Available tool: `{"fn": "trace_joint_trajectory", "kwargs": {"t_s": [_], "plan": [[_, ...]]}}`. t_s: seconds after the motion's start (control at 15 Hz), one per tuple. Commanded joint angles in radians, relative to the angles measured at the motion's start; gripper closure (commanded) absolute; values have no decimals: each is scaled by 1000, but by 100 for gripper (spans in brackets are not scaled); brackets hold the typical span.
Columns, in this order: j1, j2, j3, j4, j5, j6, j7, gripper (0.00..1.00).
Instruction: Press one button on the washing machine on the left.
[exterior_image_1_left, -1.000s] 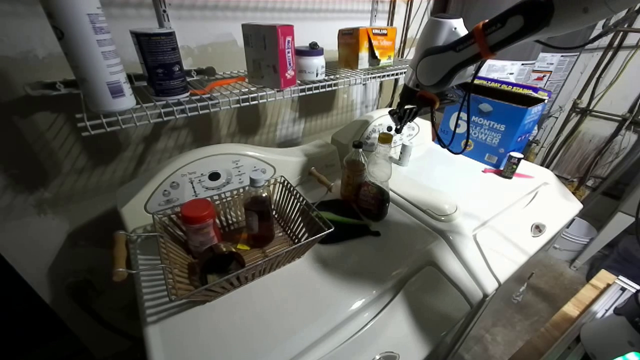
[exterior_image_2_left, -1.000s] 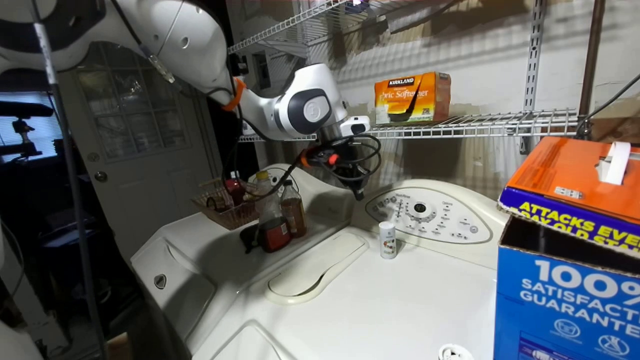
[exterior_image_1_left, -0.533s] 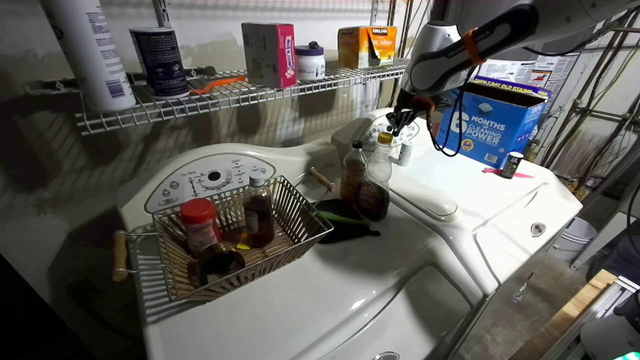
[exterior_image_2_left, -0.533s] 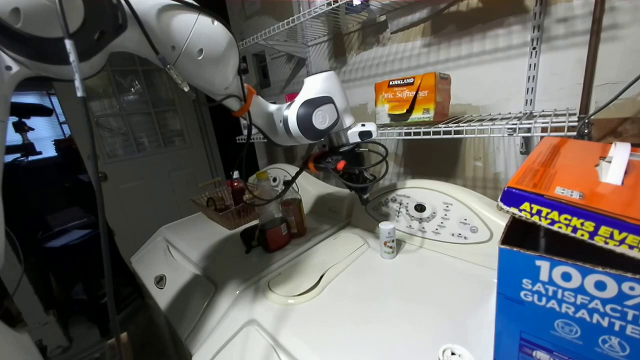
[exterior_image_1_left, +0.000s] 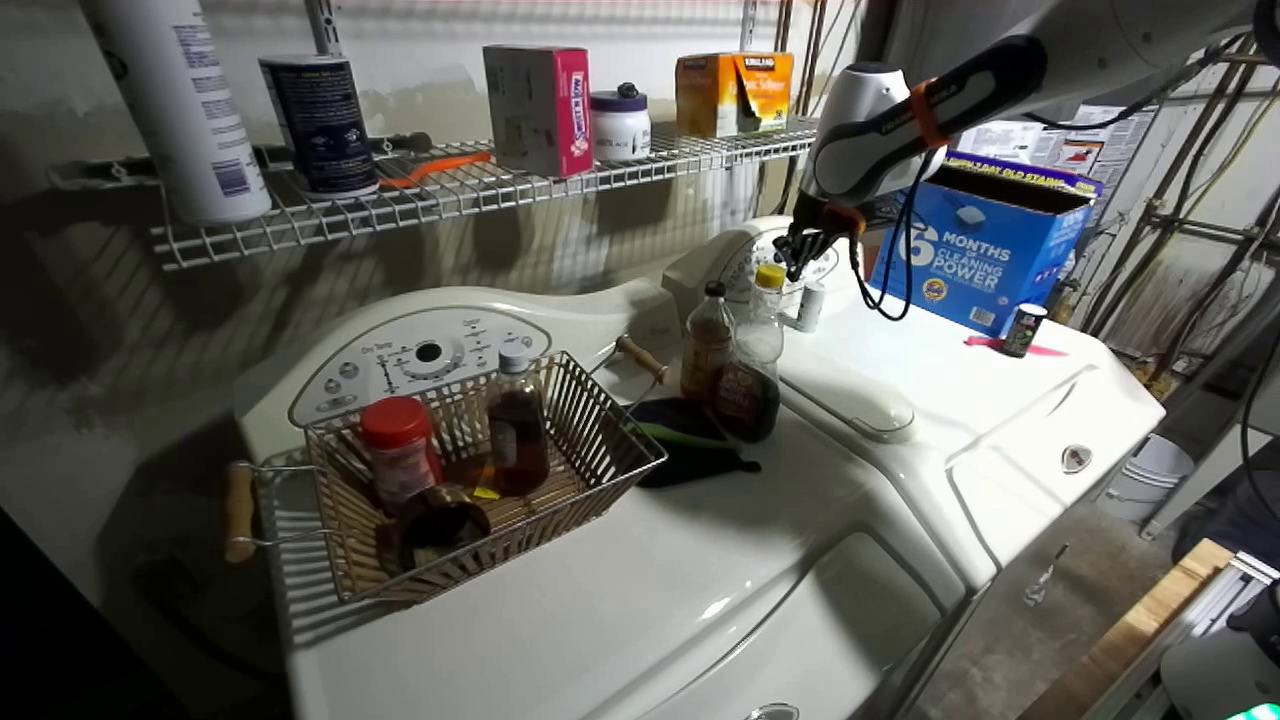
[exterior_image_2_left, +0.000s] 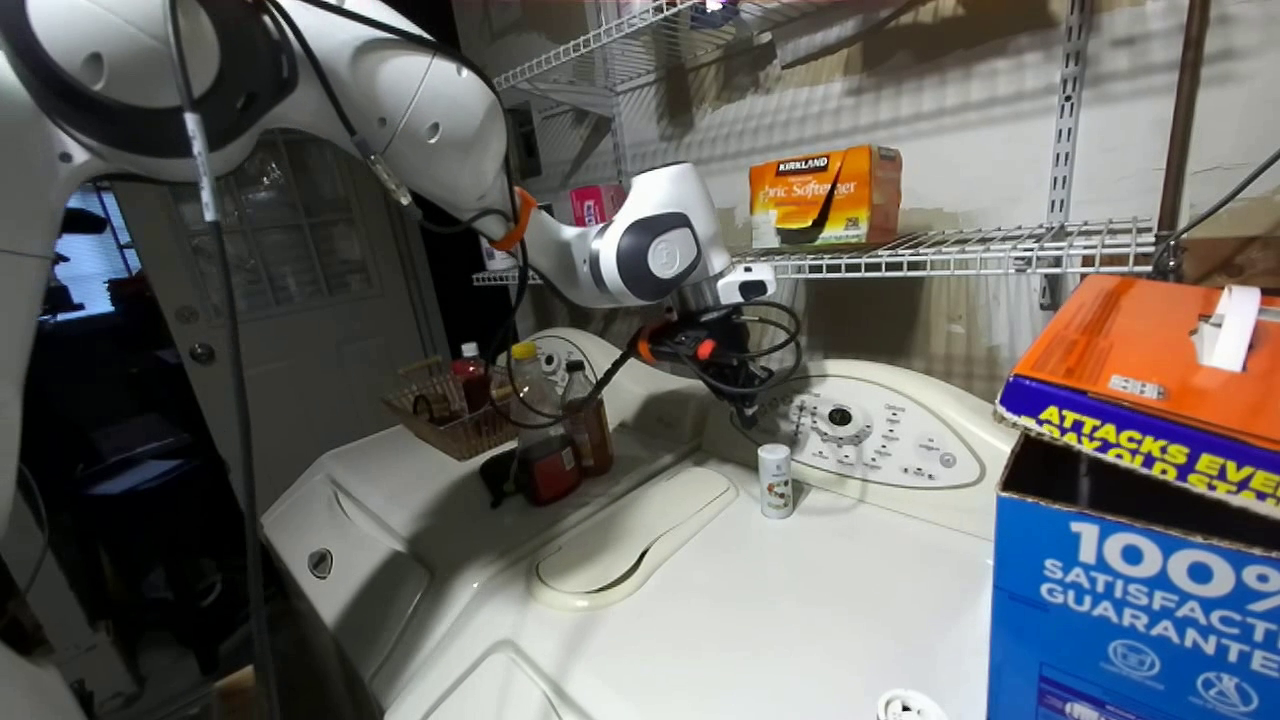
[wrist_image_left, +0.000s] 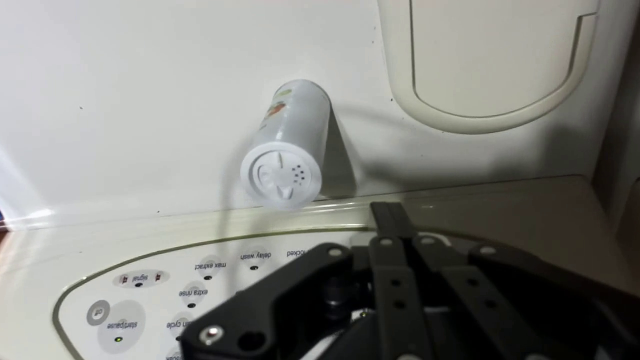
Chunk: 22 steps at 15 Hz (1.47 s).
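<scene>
The washing machine (exterior_image_2_left: 780, 610) is white and top-loading; it also shows in an exterior view (exterior_image_1_left: 900, 350). Its curved back panel (exterior_image_2_left: 900, 430) carries a central round dial (exterior_image_2_left: 840, 421) and small buttons. In the wrist view the panel (wrist_image_left: 145, 265) shows upside-down labels such as "delay wash", "extra rinse" and "start/pause", with a green light lit. My gripper (wrist_image_left: 392, 205) is shut with its fingertips together and holds nothing. In an exterior view the gripper (exterior_image_2_left: 747, 415) is at the panel's end nearer the second machine. It hides part of the panel; I cannot tell whether it touches.
A white shaker can (wrist_image_left: 300, 120) stands on the lid before the panel. A dryer (exterior_image_1_left: 600, 600) beside it bears a wire basket (exterior_image_1_left: 570, 500) and two bottles (exterior_image_1_left: 750, 390). A wire shelf (exterior_image_1_left: 450, 190) is above. A blue box (exterior_image_1_left: 985, 250) stands on the washing machine.
My gripper has moved down and closer to the panel, to the right in one exterior view and hardly sideways in the other. The objects on the machines have not moved.
</scene>
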Motion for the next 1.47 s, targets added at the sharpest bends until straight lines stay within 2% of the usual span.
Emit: {"fn": "trace_joint_trajectory", "kwargs": {"t_s": [0.0, 0.53, 1.4], "plan": [[-17, 97, 12, 108, 49, -3, -97, 100], [-42, 193, 27, 218, 109, -14, -188, 100], [-25, 297, -6, 340, 119, -3, -110, 100]]}}
